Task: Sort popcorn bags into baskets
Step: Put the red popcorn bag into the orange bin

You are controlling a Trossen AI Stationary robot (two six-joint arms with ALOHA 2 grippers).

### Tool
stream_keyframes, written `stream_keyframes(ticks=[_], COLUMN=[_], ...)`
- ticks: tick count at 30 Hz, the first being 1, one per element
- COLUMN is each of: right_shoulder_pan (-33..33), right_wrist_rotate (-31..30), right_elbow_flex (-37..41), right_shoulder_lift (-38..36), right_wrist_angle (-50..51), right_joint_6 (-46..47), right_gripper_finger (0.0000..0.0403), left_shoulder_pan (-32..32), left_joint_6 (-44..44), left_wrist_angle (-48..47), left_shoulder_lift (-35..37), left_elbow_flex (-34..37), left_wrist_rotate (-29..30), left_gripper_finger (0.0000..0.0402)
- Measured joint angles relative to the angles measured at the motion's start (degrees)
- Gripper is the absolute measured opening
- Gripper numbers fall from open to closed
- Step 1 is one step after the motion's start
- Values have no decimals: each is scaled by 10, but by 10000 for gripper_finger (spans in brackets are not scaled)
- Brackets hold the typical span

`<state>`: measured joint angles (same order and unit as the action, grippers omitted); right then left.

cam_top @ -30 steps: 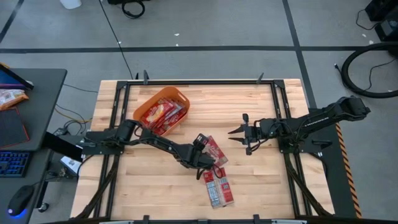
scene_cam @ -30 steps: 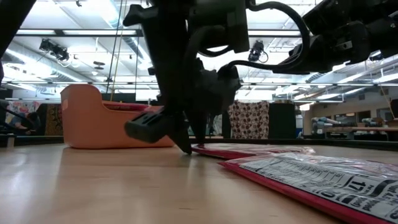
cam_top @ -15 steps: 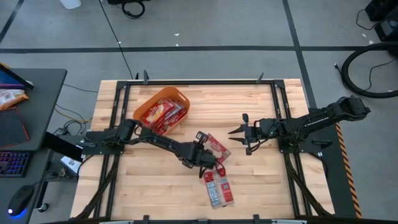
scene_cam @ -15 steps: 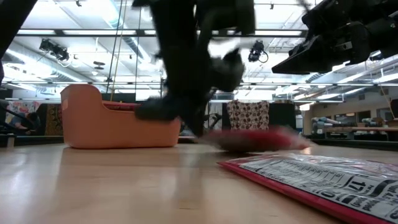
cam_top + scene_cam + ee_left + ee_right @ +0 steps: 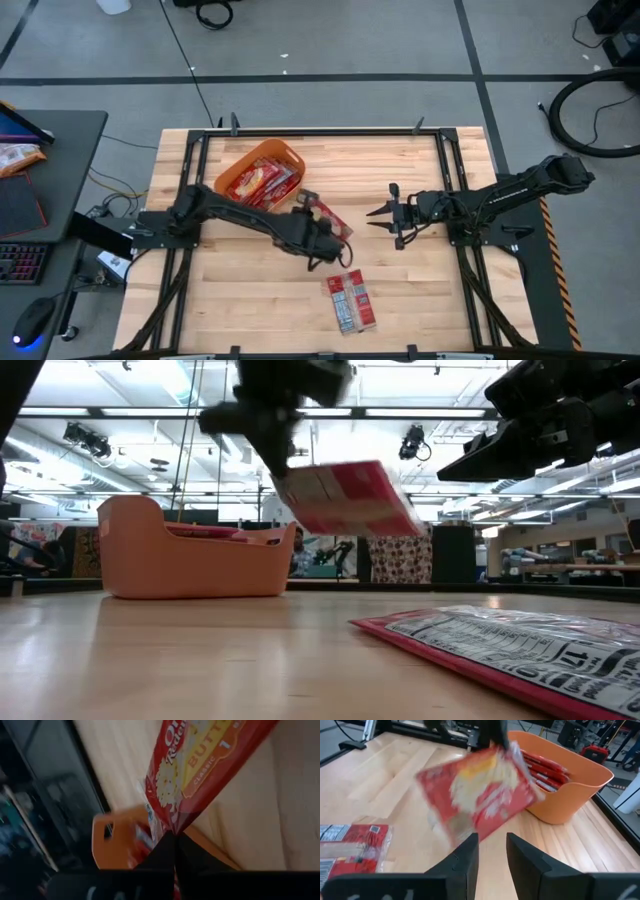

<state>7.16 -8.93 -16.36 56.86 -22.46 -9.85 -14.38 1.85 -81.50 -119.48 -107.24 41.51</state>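
Note:
My left gripper [image 5: 308,207] is shut on a red popcorn bag [image 5: 326,218], which is in the air over the middle of the table, just right of the orange basket [image 5: 228,176]. The low view shows the bag [image 5: 345,495] tilted and clear of the wood. The basket holds several red bags [image 5: 545,765]. One more popcorn bag lies flat near the table's front edge. My right gripper [image 5: 384,213] hovers open at the right, pointing toward the lifted bag [image 5: 475,800], with nothing between its fingers. My left gripper pinches the bag by one end edge [image 5: 174,827] between its two shut fingers. The bag reaches away from the fingertips, printed face showing. It is lifted clear of the table and tilted, its free end [image 5: 400,520] lower than the held end.
The black frame rails [image 5: 320,131] run along the table's edges. Bare wood [image 5: 230,290] lies at the near left. Beyond the far edge, the low view shows the room.
My left gripper has shut on the red bag that lay near the table's middle, then risen and gone toward the far left, toward the basket. The bag has come off the wood and now hangs tilted in the air. The bag near the front edge has stayed put.

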Motion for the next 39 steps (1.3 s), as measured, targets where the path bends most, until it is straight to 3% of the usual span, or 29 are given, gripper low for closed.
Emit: stream_keyframes(ticks=[5, 9, 17, 22, 30, 39], right_shoulder_pan=[0, 0, 0, 0, 0, 0], right_wrist_rotate=[0, 6, 12, 12, 12, 13], right_elbow_flex=[0, 0, 0, 0, 0, 0], right_shoulder_lift=[0, 0, 0, 0, 0, 0], right_wrist_angle=[-2, -6, -7, -7, -12, -15], right_joint_6=[5, 10, 9, 8, 11, 9], right_gripper_finger=[105, 105, 105, 105, 105, 105], left_shoulder_pan=[26, 48, 103, 159, 225, 236], left_joint_6=[-112, -167, -234, -282, -368, -377], left_wrist_angle=[-83, -84, -85, -86, -83, -83], left_shoulder_lift=[55, 106, 195, 236, 256, 255], left_elbow_flex=[0, 22, 173, 258, 332, 332], left_wrist_rotate=[9, 11, 47, -2, -156, -167], left_gripper_finger=[1, 1, 1, 0, 5, 78])
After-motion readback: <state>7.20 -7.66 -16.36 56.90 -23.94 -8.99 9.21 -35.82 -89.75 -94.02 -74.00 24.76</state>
